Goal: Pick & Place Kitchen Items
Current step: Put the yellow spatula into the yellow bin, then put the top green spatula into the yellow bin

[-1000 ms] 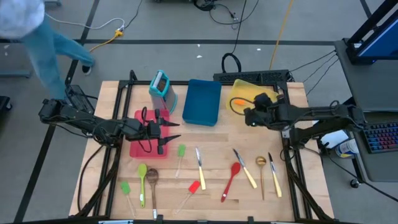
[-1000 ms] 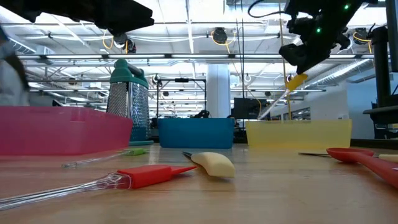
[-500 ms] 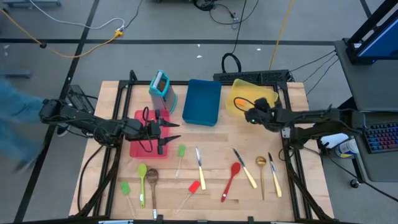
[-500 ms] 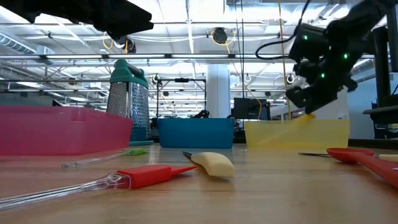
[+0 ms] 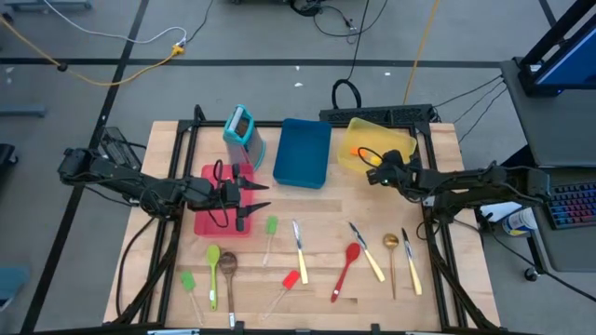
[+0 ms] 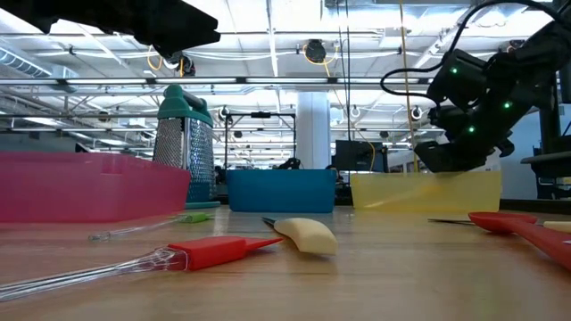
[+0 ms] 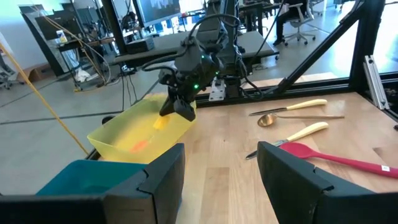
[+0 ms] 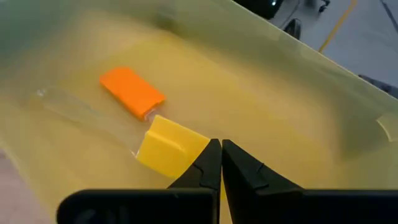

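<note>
A: Left arm pose?
B: Stretched across the table (image 5: 326, 209) from the left edge. Left gripper (image 5: 250, 199) hangs over the red tray (image 5: 207, 221), fingers half open, nothing between them. No change from a second ago.

A: Loose items, left to right?
B: Along the front of the table: small green spatula (image 5: 189, 283), green spoon (image 5: 213, 264), wooden spoon (image 5: 229, 268), second green spatula (image 5: 271, 226), red spatula, cream-handled knife (image 5: 300, 249), red spoon (image 5: 348, 264), another cream-handled knife (image 5: 369, 255), gold spoon (image 5: 392, 247), and one more knife (image 5: 411, 263) at the right end. None moved. Teal-handled grater (image 5: 241, 130) and blue tray (image 5: 304, 152) sit at the back.

A: Right arm?
B: Reaches in from the right edge, wrist pitched down into the yellow tray (image 5: 358, 133). Right gripper (image 8: 221, 163) has its fingertips closed on the yellow spatula. Yellow spatula (image 8: 171, 149) is held in the tips, low inside the tray, touching the orange spatula (image 8: 132, 91).

A: Versus earlier?
B: A second ago that gripper was up above the tray rim with the yellow spatula dangling from it. It has since dropped low into the tray, and the spatula is still held there.
</note>
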Motion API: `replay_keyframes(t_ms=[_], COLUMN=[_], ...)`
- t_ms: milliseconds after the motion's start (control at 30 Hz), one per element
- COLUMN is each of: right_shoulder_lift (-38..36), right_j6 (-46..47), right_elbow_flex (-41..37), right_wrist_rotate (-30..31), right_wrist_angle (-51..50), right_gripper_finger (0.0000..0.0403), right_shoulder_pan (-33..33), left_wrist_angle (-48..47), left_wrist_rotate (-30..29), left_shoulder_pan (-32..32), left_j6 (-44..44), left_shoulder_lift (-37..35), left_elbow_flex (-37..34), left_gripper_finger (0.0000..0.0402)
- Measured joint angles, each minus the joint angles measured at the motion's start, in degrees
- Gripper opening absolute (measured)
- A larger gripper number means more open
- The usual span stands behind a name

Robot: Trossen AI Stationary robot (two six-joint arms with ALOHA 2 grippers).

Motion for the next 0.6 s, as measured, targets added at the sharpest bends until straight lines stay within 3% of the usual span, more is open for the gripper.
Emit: replay_keyframes(t_ms=[300,600], right_shoulder_lift=[0.34,0.15], right_j6=[-2.86,-2.16], right_elbow_flex=[-0.57,-0.26], right_wrist_rotate=[-2.21,-1.35], right_wrist_angle=[-1.2,0.25], right_gripper_finger=[0.0016,0.0059], right_shoulder_pan=[-0.01,0.0], left_wrist_angle=[0.02,-0.74], left_wrist_rotate=[0.0,-0.02], left_shoulder_pan=[0.0,-0.04], left_j6=[0.01,0.01], left_shoulder_lift=[0.0,0.0], left_elbow_flex=[0.0,0.02], left_gripper_finger=[0.0207,0.0207])
